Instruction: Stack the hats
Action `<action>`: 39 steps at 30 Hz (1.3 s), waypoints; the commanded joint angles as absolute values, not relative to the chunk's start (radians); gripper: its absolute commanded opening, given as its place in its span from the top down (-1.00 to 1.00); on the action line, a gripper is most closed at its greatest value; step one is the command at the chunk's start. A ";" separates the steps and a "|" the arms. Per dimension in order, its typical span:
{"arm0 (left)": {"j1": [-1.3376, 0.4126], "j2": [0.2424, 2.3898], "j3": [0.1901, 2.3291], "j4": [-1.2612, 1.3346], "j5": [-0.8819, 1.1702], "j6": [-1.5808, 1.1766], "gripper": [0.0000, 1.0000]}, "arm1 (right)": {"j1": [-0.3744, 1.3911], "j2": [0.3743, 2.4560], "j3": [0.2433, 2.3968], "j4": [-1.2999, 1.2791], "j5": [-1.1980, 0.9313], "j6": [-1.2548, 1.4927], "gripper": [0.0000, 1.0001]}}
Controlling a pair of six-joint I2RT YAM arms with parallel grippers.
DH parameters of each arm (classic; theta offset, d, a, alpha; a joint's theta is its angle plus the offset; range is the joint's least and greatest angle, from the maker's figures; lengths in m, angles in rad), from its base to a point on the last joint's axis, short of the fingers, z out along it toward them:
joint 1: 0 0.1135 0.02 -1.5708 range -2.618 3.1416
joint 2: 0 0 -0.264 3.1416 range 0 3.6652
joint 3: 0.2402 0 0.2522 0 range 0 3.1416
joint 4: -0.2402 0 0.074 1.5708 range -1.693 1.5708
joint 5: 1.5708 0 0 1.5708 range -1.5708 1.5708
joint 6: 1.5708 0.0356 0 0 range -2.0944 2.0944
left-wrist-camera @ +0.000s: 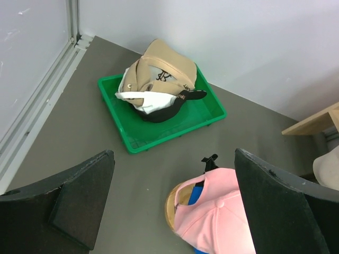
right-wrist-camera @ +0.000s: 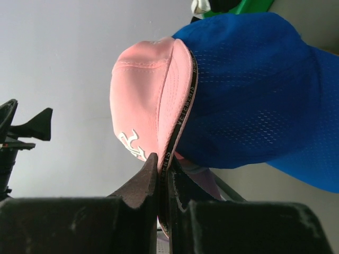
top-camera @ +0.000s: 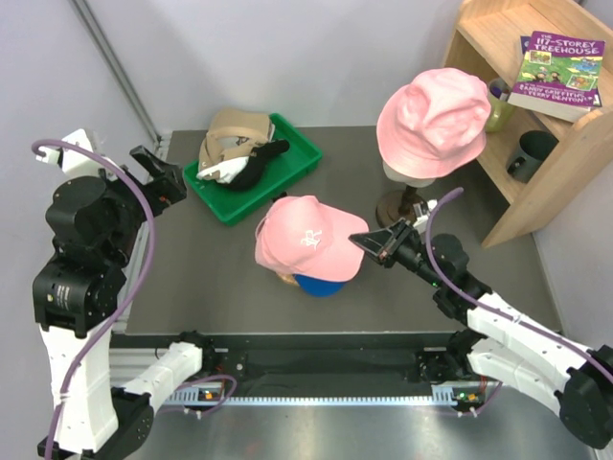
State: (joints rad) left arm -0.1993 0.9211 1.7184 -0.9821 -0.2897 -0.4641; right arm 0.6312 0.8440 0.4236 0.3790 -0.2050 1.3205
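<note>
A pink cap (top-camera: 305, 233) sits over a blue cap (top-camera: 321, 285) on a wooden knob stand in the middle of the table. My right gripper (top-camera: 370, 241) is shut on the pink cap's rim at its right side. In the right wrist view the jaws (right-wrist-camera: 165, 165) pinch the pink cap's (right-wrist-camera: 142, 100) edge band, with the blue cap (right-wrist-camera: 254, 90) under it. My left gripper (top-camera: 159, 172) is open and empty, held up at the left. The left wrist view shows the pink cap (left-wrist-camera: 222, 217) below, and tan (left-wrist-camera: 164, 66), white (left-wrist-camera: 148, 99) and black (left-wrist-camera: 165, 112) caps.
The tan, white and black caps lie in a green tray (top-camera: 292, 153) at the back, also in the left wrist view (left-wrist-camera: 175, 127). A pink bucket hat (top-camera: 433, 117) sits on a mannequin head at the right. A wooden shelf (top-camera: 565, 153) with a book stands at far right.
</note>
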 commanded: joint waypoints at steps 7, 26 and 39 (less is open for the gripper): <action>-0.198 0.923 1.692 -0.957 -0.311 -0.431 -0.98 | 0.577 0.790 0.249 0.437 -0.187 1.384 1.00; -0.198 0.936 1.618 -0.907 -0.273 -0.436 -0.98 | 0.526 0.881 0.250 0.382 -0.107 1.246 0.61; -0.198 0.963 1.588 -0.873 -0.265 -0.428 -0.98 | 0.528 0.783 0.288 0.316 -0.055 1.100 -0.75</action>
